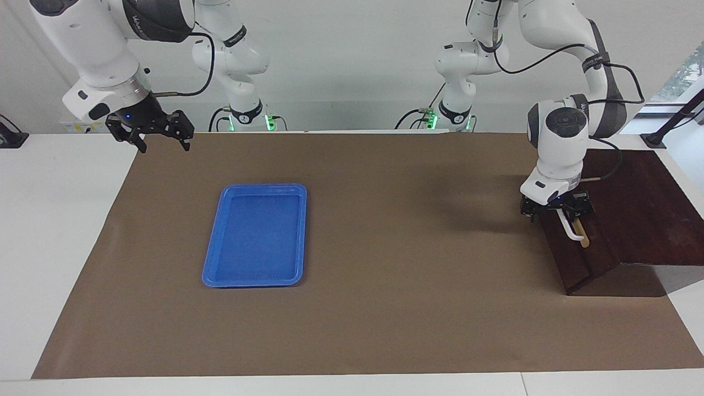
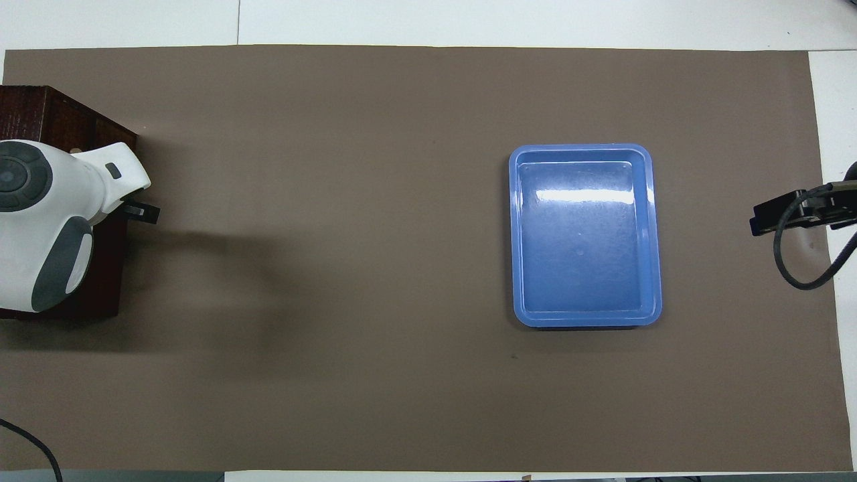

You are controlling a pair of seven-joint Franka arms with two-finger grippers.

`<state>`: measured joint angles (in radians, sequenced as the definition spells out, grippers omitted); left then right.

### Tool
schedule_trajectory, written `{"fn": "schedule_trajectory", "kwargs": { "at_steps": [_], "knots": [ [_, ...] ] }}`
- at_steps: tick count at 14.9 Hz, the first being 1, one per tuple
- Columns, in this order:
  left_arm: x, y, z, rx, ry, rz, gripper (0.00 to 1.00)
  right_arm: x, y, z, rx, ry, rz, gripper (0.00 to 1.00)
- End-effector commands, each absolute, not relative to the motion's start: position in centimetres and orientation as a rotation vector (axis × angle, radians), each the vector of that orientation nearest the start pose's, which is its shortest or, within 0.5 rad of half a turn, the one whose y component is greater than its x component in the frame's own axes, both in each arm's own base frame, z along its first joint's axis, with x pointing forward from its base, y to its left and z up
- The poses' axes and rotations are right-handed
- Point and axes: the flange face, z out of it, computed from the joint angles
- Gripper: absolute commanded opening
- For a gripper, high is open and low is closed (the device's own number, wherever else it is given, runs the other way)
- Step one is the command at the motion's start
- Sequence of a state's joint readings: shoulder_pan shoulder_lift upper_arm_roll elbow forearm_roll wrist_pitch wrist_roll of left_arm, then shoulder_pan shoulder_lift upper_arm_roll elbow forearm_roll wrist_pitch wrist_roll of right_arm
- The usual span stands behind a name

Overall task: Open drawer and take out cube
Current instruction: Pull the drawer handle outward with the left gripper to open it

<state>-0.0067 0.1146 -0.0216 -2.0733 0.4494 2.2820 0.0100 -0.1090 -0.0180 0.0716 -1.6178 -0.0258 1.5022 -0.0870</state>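
You can make out only faint white lettering on the dark band of the right arm, too small to read. Similar marks sit on the left arm's grey band, also illegible. You find no readable text anywhere else.
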Motion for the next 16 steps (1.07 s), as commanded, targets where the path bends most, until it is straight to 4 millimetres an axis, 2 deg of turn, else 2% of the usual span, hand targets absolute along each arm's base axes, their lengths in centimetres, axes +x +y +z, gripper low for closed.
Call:
{"fn": "schedule_trajectory", "kwargs": {
  "at_steps": [1,3,4,6,11,14,16],
  "knots": [
    [57.2,-1.0,37.6,-2.745,0.442,-0.156,1.00,53.6,-2.1,60.9,-3.178,-0.071,0.160,1.00],
    [57.1,-3.3,37.7,-2.748,0.447,-0.169,1.00,53.5,-2.1,60.9,-3.178,-0.071,0.162,1.00],
    [57.0,-3.8,37.6,-2.753,0.416,-0.173,1.00,53.6,-2.1,60.9,-3.178,-0.074,0.160,1.00],
    [56.6,-6.7,37.6,-2.754,0.430,-0.179,1.00,53.5,-2.2,60.9,-3.178,-0.071,0.163,1.00],
    [55.0,-12.1,37.4,-2.739,0.491,-0.120,1.00,53.5,-2.2,60.9,-3.178,-0.074,0.163,1.00],
    [54.4,-13.7,37.6,-2.741,0.485,-0.123,1.00,53.5,-2.4,60.9,-3.178,-0.066,0.163,1.00],
    [54.3,-14.1,37.6,-2.744,0.484,-0.109,1.00,53.5,-2.3,60.9,-3.178,-0.071,0.163,1.00]
  ]
}}
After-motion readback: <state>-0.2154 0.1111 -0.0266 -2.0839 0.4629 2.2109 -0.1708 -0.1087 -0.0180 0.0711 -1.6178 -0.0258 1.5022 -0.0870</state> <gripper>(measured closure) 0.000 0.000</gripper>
